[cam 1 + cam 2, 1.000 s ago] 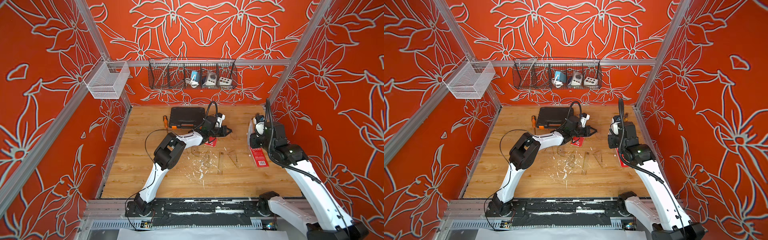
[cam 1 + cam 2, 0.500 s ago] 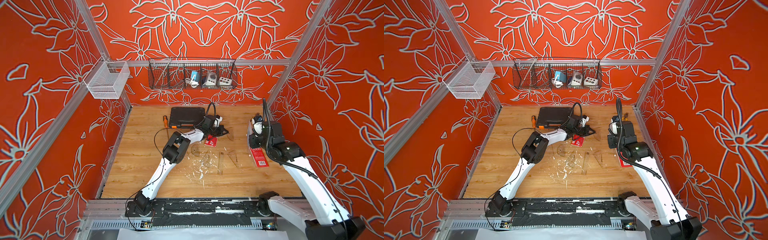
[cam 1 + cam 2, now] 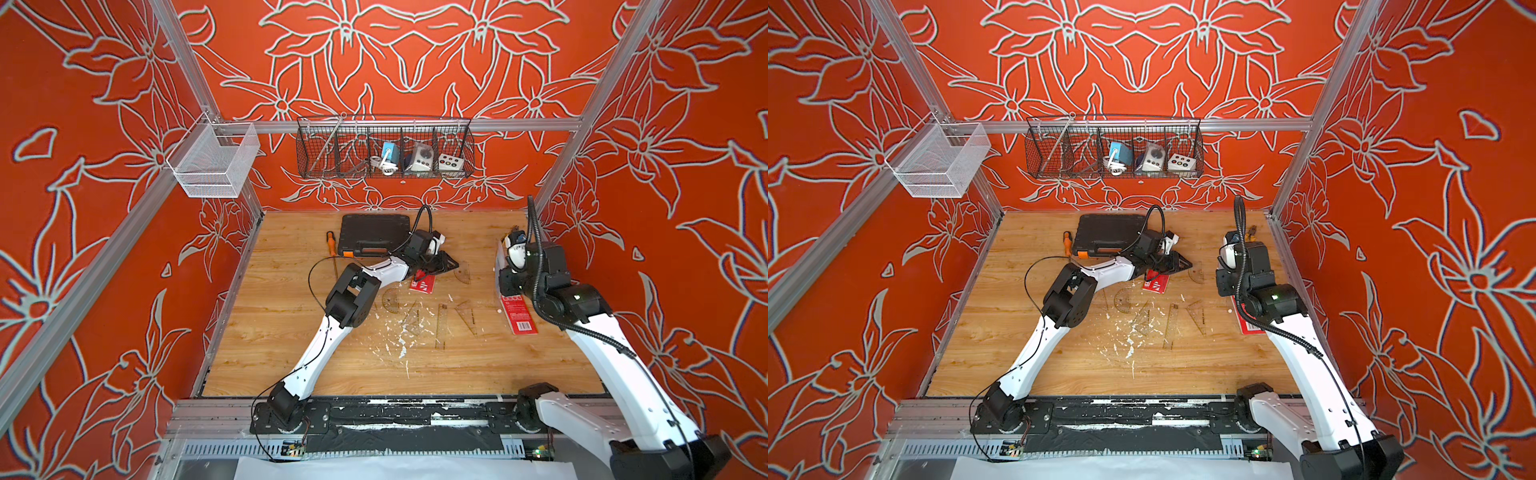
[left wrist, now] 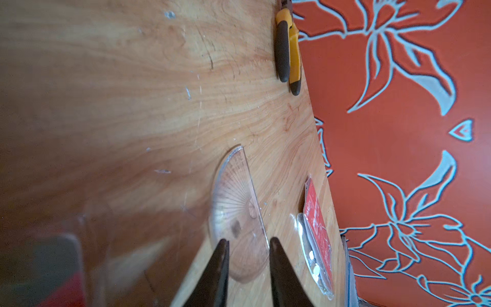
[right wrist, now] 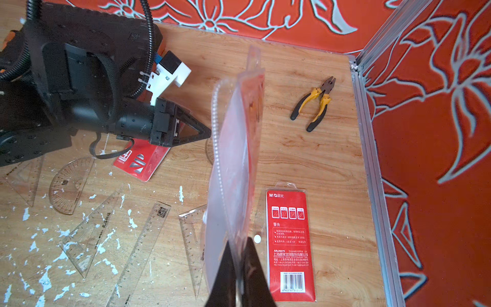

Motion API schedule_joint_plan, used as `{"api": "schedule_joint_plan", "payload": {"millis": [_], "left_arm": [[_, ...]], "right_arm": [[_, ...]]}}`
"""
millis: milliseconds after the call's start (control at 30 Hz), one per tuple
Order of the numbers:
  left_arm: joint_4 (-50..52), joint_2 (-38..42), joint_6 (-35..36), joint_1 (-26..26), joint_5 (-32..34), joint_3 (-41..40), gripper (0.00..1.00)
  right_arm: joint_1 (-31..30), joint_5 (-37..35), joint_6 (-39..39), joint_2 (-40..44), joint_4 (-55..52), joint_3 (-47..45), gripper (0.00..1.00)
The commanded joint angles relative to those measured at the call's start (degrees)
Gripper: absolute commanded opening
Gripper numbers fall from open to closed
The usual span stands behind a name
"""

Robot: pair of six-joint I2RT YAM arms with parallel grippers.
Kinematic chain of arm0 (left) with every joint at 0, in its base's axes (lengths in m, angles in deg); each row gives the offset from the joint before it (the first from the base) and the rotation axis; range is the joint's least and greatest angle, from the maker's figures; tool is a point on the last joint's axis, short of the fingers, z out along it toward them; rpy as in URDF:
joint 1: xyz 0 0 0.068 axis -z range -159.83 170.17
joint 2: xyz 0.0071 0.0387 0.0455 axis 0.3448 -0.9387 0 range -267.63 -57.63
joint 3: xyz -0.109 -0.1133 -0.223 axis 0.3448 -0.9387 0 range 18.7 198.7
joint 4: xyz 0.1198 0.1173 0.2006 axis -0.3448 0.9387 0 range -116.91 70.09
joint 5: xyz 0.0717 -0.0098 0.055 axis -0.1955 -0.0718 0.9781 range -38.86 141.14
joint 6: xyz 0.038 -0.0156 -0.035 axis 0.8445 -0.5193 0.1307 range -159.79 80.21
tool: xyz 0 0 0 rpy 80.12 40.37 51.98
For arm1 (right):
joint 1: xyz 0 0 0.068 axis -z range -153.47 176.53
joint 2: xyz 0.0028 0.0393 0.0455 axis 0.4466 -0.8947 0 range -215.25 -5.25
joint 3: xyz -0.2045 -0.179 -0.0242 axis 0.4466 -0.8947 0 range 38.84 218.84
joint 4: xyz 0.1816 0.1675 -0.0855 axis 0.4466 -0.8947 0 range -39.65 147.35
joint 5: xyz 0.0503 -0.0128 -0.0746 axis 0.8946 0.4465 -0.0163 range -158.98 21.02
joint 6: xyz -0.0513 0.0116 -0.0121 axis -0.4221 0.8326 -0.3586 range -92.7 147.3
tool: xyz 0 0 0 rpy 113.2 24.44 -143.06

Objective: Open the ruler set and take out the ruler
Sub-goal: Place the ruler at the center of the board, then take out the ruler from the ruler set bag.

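Observation:
My right gripper (image 5: 239, 255) is shut on the bottom edge of the ruler set (image 5: 236, 159), a clear pouch with a red card, and holds it upright and edge-on near the right wall (image 3: 500, 266). My left gripper (image 4: 248, 240) stands open just above a clear protractor (image 4: 233, 202) that lies flat on the table (image 3: 462, 274). Nothing sits between its fingers. A clear straight ruler (image 5: 140, 252) lies loose mid-table (image 3: 441, 326), among set squares and another protractor (image 5: 70, 183).
A second red pack (image 5: 291, 244) lies flat by the right wall (image 3: 519, 316). A red card (image 5: 140, 162) lies under the left wrist. Yellow pliers (image 5: 314, 102) rest at the back right. A black case (image 3: 374, 235) and an orange screwdriver (image 3: 330, 241) sit at the back. White flecks litter the wood.
The left jaws have parted from shut to open over the protractor, and the left elbow has shifted slightly right. The right arm holds the pouch still.

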Motion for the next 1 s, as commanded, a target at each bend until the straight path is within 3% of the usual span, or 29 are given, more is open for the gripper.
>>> {"api": "schedule_joint_plan", "payload": {"millis": [0,200,367,633,800,967], "left_arm": [[1.5,3.8,1.6,0.1,0.5,-0.3,0.31],[3.0,13.2,4.2,0.2,2.6,-3.7,0.35],[-2.5,29.0,6.5,2.3,8.0,-18.8,0.36],[-9.0,53.5,10.5,10.1,23.2,-43.4,0.32],[-9.5,61.6,11.9,14.4,30.4,-50.7,0.26],[-10.8,63.2,11.6,16.4,31.5,-52.8,0.15]], "right_arm": [[0.3,1.3,0.5,1.5,1.1,-0.4,0.00],[0.3,4.3,1.2,1.7,1.2,0.2,0.00],[0.3,8.2,2.4,0.9,2.6,-0.6,0.00],[0.2,16.7,5.6,-0.1,9.8,-5.3,0.00],[-0.3,20.5,7.4,-0.4,13.5,-7.4,0.00],[-0.7,22.5,8.6,-0.7,15.6,-8.6,0.00]]}}
